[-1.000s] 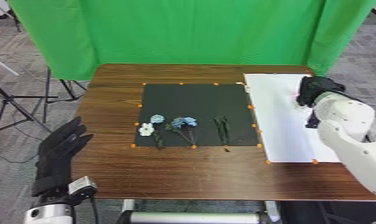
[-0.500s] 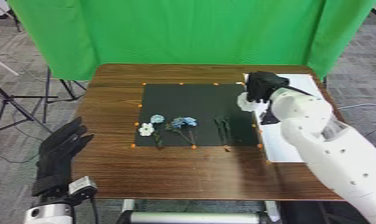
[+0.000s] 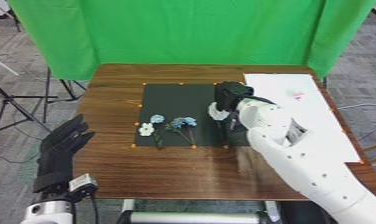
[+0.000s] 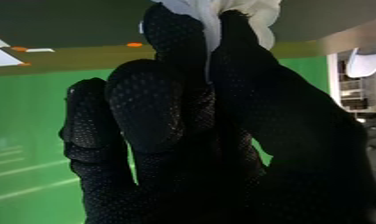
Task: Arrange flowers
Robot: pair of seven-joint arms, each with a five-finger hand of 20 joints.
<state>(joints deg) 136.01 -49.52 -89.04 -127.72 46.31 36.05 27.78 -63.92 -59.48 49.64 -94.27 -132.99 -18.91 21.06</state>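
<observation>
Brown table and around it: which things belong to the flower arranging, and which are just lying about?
Likely for the job:
white bloom pinched in the right hand
blue flowers
small white flower
black mat
white sheet

Just around:
green curtain
black tripod

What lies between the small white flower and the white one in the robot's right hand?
In the head view, blue flowers lie on the black mat between the small white flower and the white flower in the right hand.
</observation>
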